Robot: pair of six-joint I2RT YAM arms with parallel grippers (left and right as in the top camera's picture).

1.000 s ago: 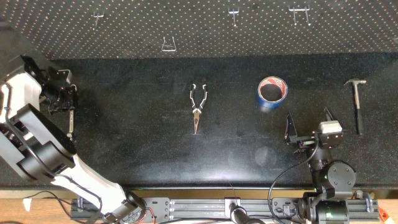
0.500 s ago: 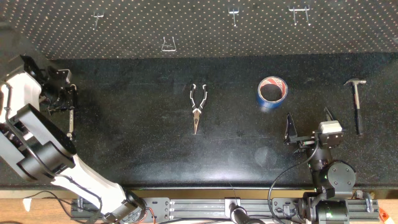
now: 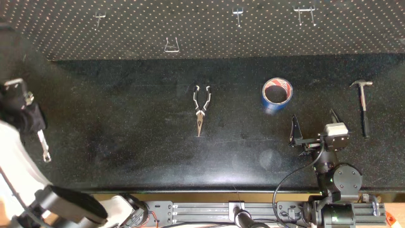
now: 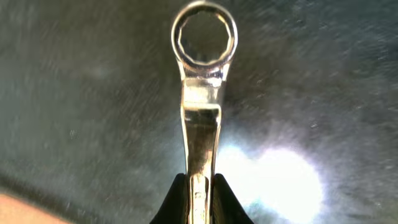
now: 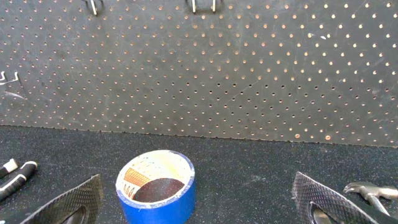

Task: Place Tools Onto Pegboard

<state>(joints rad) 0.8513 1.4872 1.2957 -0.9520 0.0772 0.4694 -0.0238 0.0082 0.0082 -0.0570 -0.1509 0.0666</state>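
Polished steel wrench [image 4: 202, 118], ring end jutting out.
The left gripper [image 4: 199, 194] clamps its flat shank; the right gripper [image 3: 313, 120] has its jaws wide apart.

glossy polished metal wrench [image 4: 202, 118]; matt, grainy black worktop [image 3: 139, 139]; shiny blue plastic tape roll [image 5: 155, 211], paper-lined inside.

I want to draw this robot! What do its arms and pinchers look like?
The left arm has smooth white shells with black joints. The right arm is black and grey, with a pale box and looping black cables. The right gripper has pointed black fingers.
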